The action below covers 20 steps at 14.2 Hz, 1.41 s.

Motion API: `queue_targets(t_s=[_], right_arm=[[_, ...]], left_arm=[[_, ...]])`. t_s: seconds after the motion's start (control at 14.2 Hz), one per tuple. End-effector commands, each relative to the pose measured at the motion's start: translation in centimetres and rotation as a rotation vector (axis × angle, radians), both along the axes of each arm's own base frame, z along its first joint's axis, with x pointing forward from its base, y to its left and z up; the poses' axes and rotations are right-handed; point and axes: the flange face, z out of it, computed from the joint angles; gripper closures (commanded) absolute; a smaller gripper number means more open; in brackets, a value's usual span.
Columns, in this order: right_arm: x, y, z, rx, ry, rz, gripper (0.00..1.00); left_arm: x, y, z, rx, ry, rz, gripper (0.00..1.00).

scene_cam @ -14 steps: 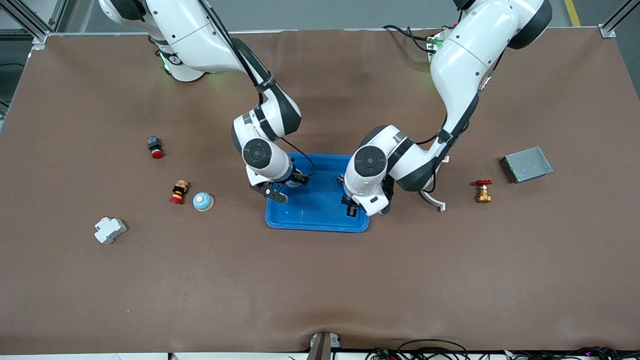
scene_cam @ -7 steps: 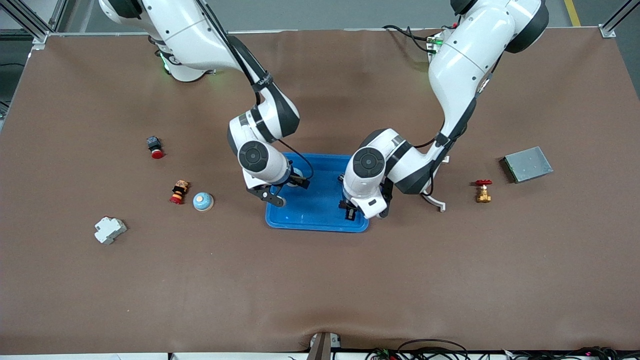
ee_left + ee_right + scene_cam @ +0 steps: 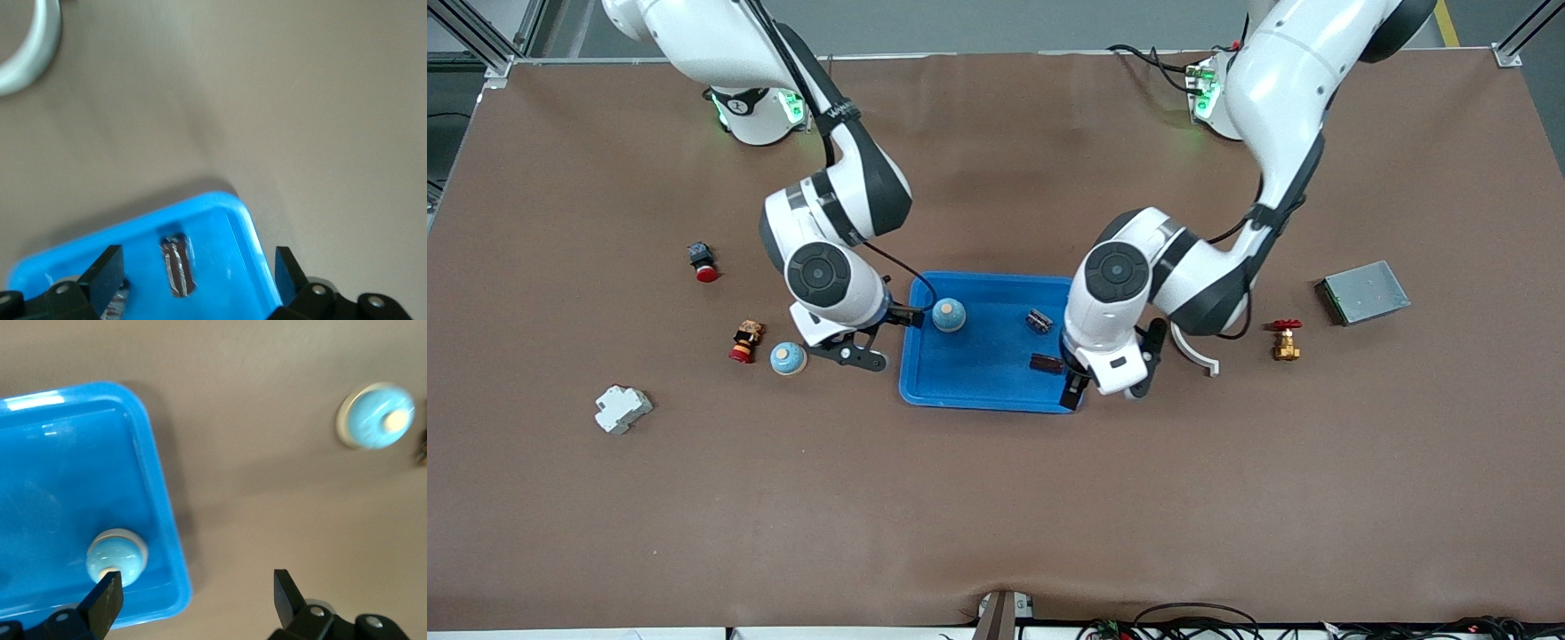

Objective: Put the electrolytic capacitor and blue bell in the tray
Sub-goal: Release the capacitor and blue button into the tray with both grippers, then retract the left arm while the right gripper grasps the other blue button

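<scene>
Heads up, both drops look done from where you're sitting. Clock calls are on the front view, with 12 toward the arm bases.

The tray (image 3: 987,378) sits mid-worktop. The blue bell (image 3: 949,315) is inside it at about 10 o'clock, dome up, close to the rim. One electrolytic capacitor (image 3: 1046,362) lies on its side at 4 o'clock and a second capacitor (image 3: 1038,320) at 2 o'clock. Each piece sits at the end where its arm reaches in, so I'd guess that's why they're spread out rather than piled in the middle.

The right claw (image 3: 860,353) hangs over the worktop just off the tray's 9 o'clock rim, jaws wide apart and nothing in them. The left claw (image 3: 1110,372) is over the tray's 4 o'clock corner, also spread wide and empty, with the lying capacitor showing between its fingers in the left wrist view. Neither one touches anything, which reads to me like a let-go and not a grab.

A spare blue bell (image 3: 788,357) sits out at 9 o'clock from the tray, beside a red push button (image 3: 745,341). There's another red-capped switch (image 3: 703,262) toward 10 and a white plastic block (image 3: 622,408) toward 8. At 3 o'clock you've got a white curved piece (image 3: 1199,351), a brass valve (image 3: 1286,340) and a grey metal box (image 3: 1363,292).

The brown worktop (image 3: 996,516) is a matte sheet, slightly wrinkled. Aluminium frame posts stand at the 12 o'clock corners, grey floor shows past them, and cables run along the 6 o'clock edge.
</scene>
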Motion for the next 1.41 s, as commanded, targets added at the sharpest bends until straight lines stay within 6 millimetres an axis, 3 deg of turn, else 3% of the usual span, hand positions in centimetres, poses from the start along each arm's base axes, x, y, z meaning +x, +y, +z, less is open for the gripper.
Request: queue_targets(t_s=[0.0, 0.14, 0.28, 0.35, 0.56, 0.85, 0.92, 1.2, 1.34], right_arm=[[1.2, -4.7, 2.5, 0.022, 0.0, 0.116, 0.0], [2.1, -8.0, 3.1, 0.055, 0.008, 0.206, 0.0], [2.7, -10.7, 2.4, 0.082, 0.016, 0.311, 0.0], [3.1, -12.1, 2.1, 0.094, 0.009, 0.348, 0.0], [2.8, -13.6, 0.9, 0.073, -0.036, 0.465, 0.0], [2.0, -14.4, -1.0, 0.06, -0.091, 0.551, 0.0], [2.2, -15.3, -1.3, 0.068, -0.096, 0.597, 0.0], [2.5, -19.1, -3.1, 0.092, -0.12, 0.759, 0.0], [2.5, -20.4, -4.3, 0.098, -0.138, 0.835, 0.0]], left_arm=[[0.4, 2.9, 4.6, 0.04, -0.01, -0.106, 0.0], [1.3, 6.0, 7.1, 0.042, -0.004, -0.137, 0.0], [1.1, 7.4, 9.5, 0.075, 0.007, -0.336, 0.0], [1.6, 9.7, 10.6, 0.089, 0.024, -0.412, 0.0], [2.8, 15.1, 14.4, 0.024, 0.015, -0.518, 0.0], [2.9, 21.5, 17.8, 0.058, 0.041, -0.713, 0.0], [2.6, 23.3, 18.9, 0.066, 0.055, -0.719, 0.0], [0.7, 28.3, 23.2, 0.046, 0.084, -0.727, 0.0], [-0.4, 29.5, 25.0, 0.011, 0.08, -0.758, 0.0]])
